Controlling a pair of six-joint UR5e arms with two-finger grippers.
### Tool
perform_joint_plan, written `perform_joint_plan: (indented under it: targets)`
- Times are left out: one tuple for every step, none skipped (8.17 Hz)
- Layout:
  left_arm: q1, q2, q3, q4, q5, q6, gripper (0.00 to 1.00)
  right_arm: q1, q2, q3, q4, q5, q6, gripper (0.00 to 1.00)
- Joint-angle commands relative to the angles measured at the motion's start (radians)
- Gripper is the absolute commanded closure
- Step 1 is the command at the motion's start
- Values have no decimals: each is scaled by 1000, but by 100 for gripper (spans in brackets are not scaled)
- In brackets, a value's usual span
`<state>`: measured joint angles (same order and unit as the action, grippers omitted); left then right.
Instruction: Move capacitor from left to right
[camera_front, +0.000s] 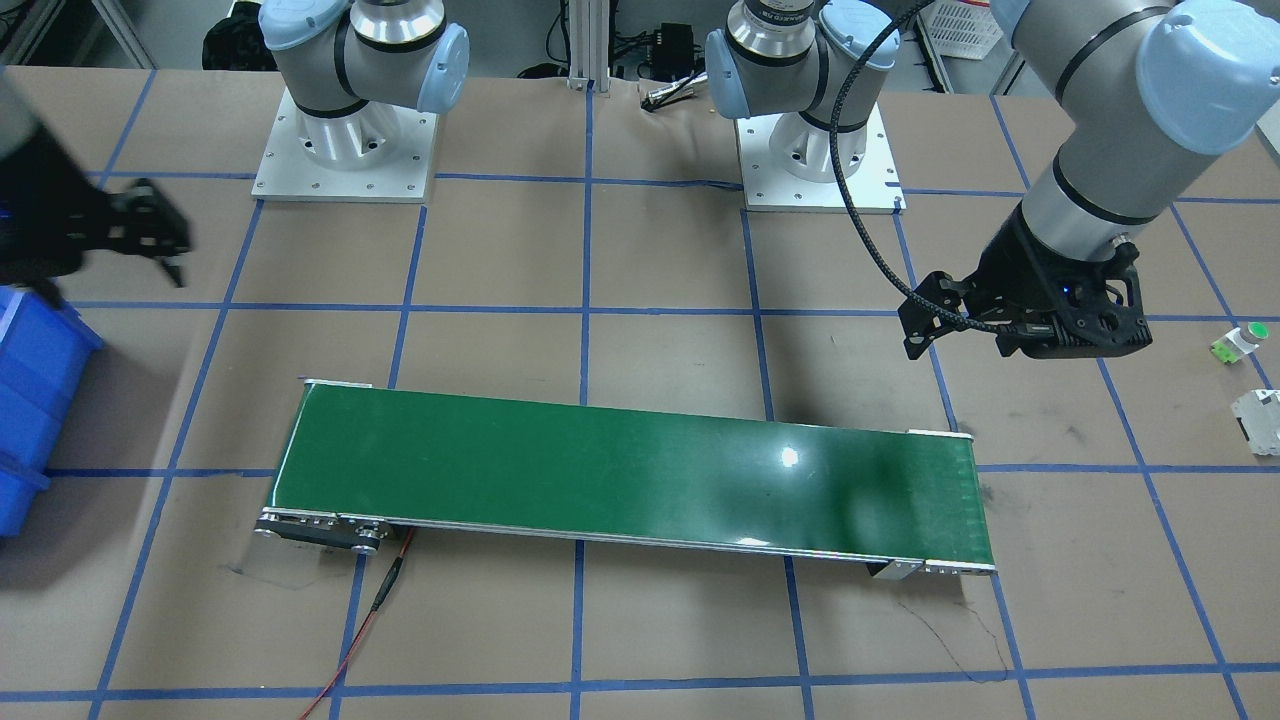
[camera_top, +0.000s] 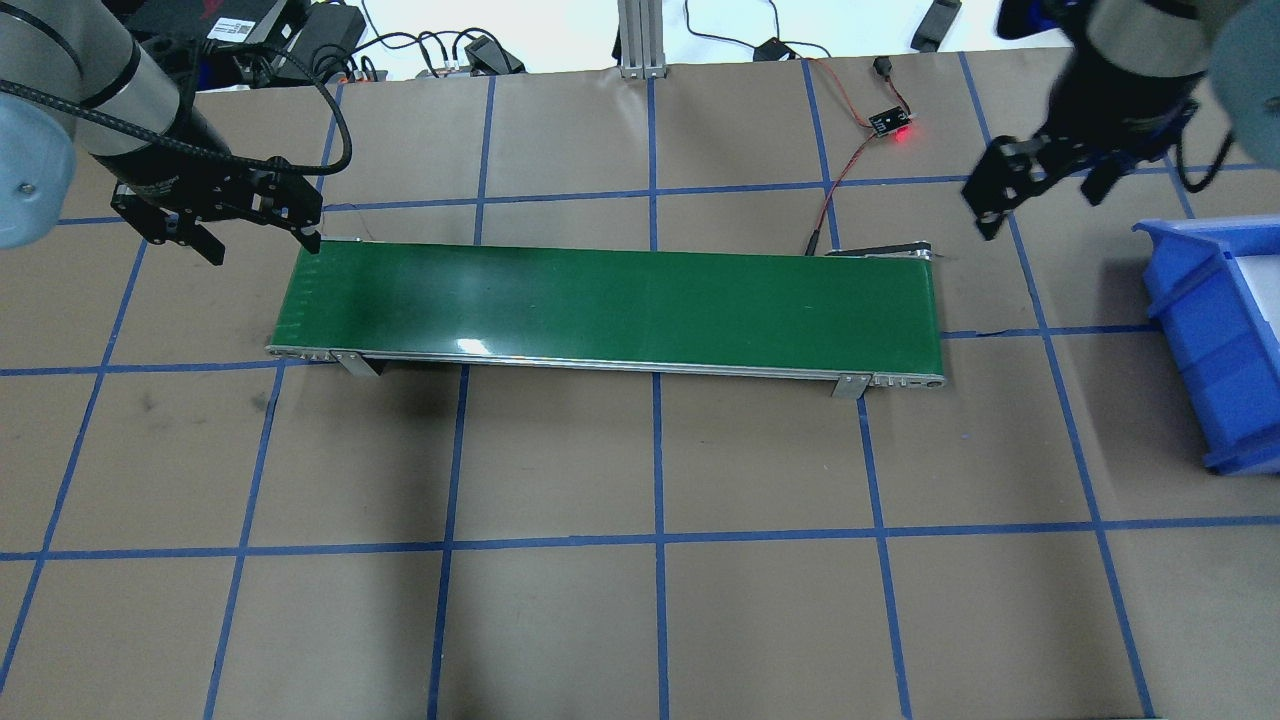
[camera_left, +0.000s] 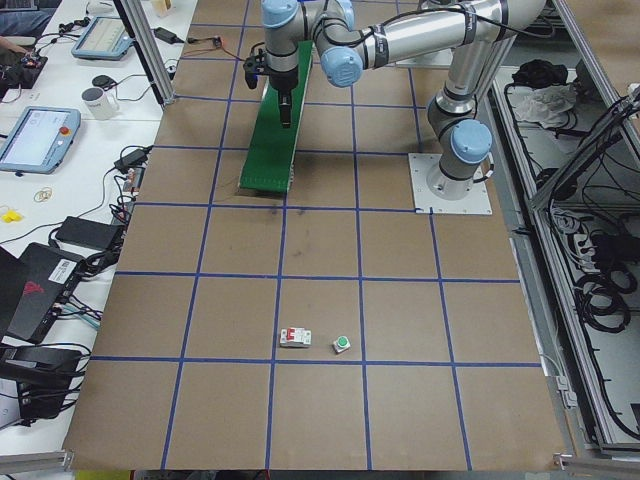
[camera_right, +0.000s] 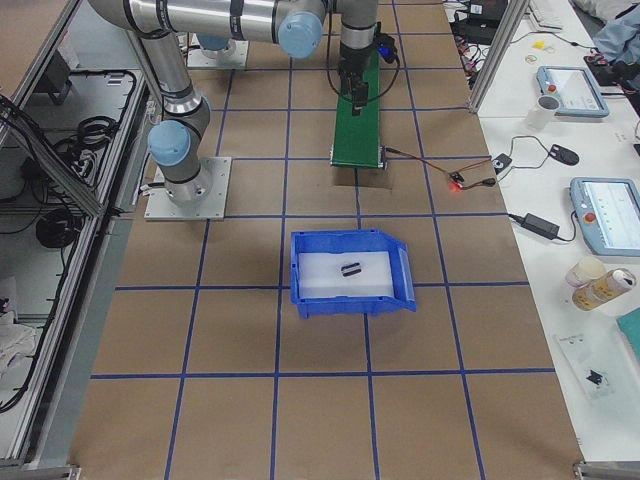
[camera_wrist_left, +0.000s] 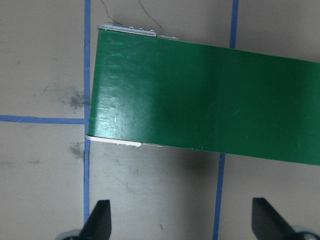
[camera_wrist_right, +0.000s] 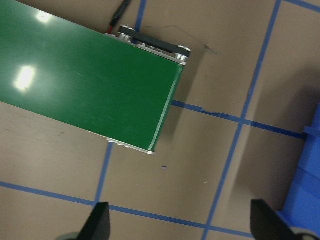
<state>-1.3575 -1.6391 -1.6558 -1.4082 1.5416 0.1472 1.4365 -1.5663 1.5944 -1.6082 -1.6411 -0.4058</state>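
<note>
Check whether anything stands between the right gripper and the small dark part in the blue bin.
Nothing visible does. The capacitor lies alone on the pale floor of the blue bin, which is open on top. The right gripper hangs open above the table beside the end of the conveyor. Only the bin's wall rises between.

The belt (camera_top: 610, 300) looks smooth and glossy, its frame (camera_top: 855, 384) bare metal. My table (camera_top: 650, 620) has matt brown paper on it; the bin (camera_top: 1190, 340) is plastic.

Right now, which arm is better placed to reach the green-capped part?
Left, probably. The left end effector hangs open at the belt's left end, the side where the green-capped part lies. The right end effector is at the other end, beside the bin.
</note>
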Motion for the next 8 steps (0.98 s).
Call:
perform_joint_plan:
  targets:
    - [1,1,-1,2,-6,2,0,263,2,-13,5,-8,275,0]
    - [6,1,-1,2,-3,2,0,266,-1,-11,14,-8,298,0]
    - [6,2,2,-2,6,-6,0,265,-1,-7,14,4,298,0]
    - [2,-1,8,0,35,-18,0,266,0,-8,10,6,300,0]
    - [-29,-7,10,2,41,-38,0,265,-1,-8,4,4,300,0]
    - [-82,-8,10,2,43,-78,0,265,-1,-8,8,0,300,0]
    - [-119,-7,10,12,41,-106,0,265,-1,-8,8,3,300,0]
    - [-130,-8,4,35,41,-106,0,265,-1,-8,8,-6,300,0]
